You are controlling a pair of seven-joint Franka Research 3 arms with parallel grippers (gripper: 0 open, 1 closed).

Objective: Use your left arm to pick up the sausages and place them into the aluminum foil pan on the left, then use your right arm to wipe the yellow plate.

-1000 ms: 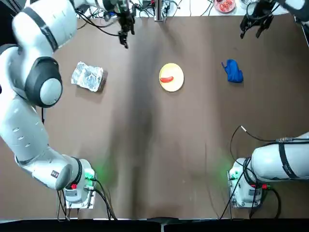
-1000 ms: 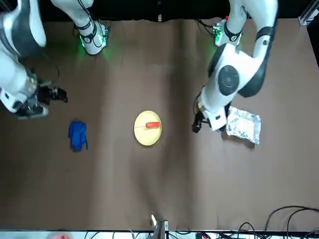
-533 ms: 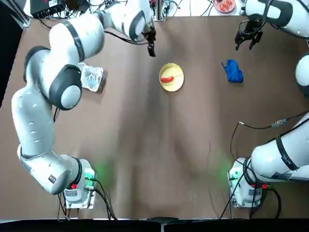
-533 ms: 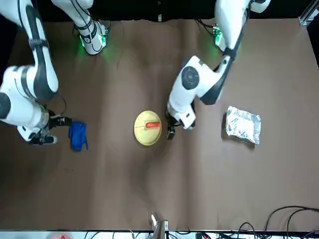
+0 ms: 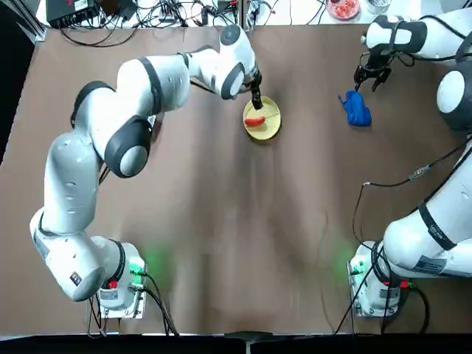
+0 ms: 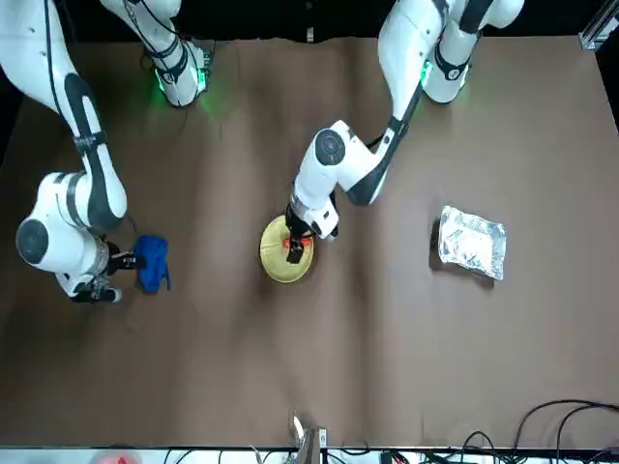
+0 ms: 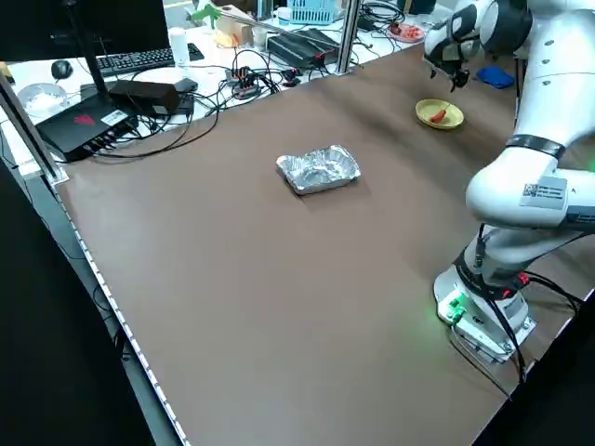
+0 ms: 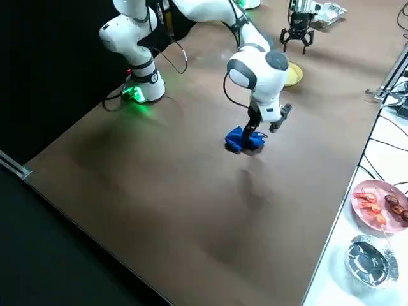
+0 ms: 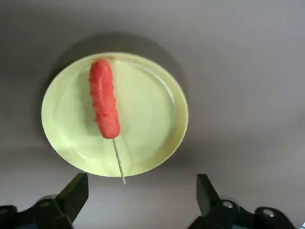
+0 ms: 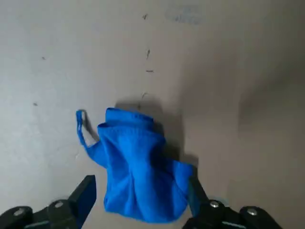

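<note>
A red-orange sausage (image 9: 104, 98) on a thin stick lies on the yellow plate (image 9: 147, 114). My left gripper (image 5: 256, 103) hangs open just above the plate's (image 5: 270, 127) far edge, its fingers (image 9: 71, 196) spread wider than the sausage (image 5: 254, 122). The crinkled foil pan (image 6: 472, 242) sits well to the left, also in the left side view (image 7: 319, 168). My right gripper (image 5: 366, 77) hovers open over a blue cloth (image 10: 138, 167), which lies right of the plate (image 5: 357, 109).
My left arm's elbow (image 5: 133, 140) arches over the foil pan's side of the table. Cables and electronics (image 7: 139, 93) line the far edge. A pink dish of food (image 8: 377, 204) stands on a white side table beyond the far right.
My left gripper has swept right, from near the far edge by the foil pan to just over the plate. My right gripper has moved nearer the blue cloth.
</note>
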